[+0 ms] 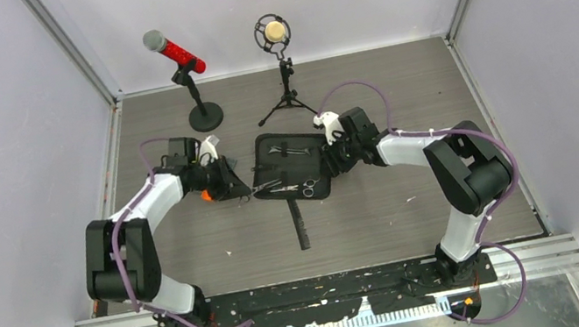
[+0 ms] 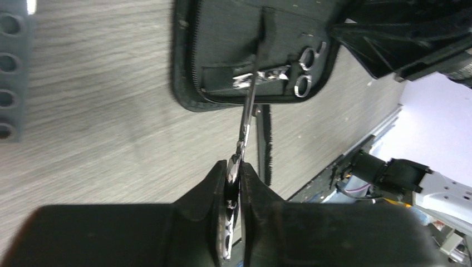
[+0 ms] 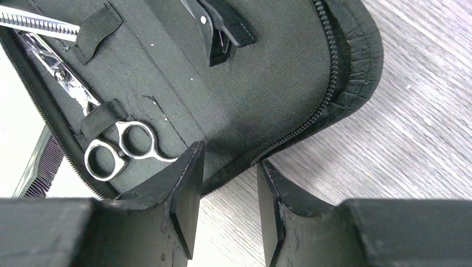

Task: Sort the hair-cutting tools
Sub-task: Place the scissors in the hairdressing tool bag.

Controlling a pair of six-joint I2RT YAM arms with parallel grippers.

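Note:
The black zip case [image 1: 271,153] lies open mid-table. My left gripper [image 1: 243,193] is at its left edge, shut on the ring handle of silver scissors [image 1: 268,187]. In the left wrist view the gripper [image 2: 236,166] pinches the handle, and the scissors' blades [image 2: 249,103] reach to the case [image 2: 222,39]. My right gripper [image 1: 330,161] is at the case's right edge. It is open [image 3: 228,162], with its jaws either side of the zip rim [image 3: 334,94]. A second pair of scissors [image 3: 119,147] sits strapped inside. A black clip [image 3: 214,28] sits under another strap. The black comb [image 1: 300,224] lies on the table.
A red microphone [image 1: 177,53] on a round base and a second microphone [image 1: 274,34] on a tripod stand behind the case. Grey walls close in the left, right and back. A metal rail [image 1: 326,295] runs along the near edge.

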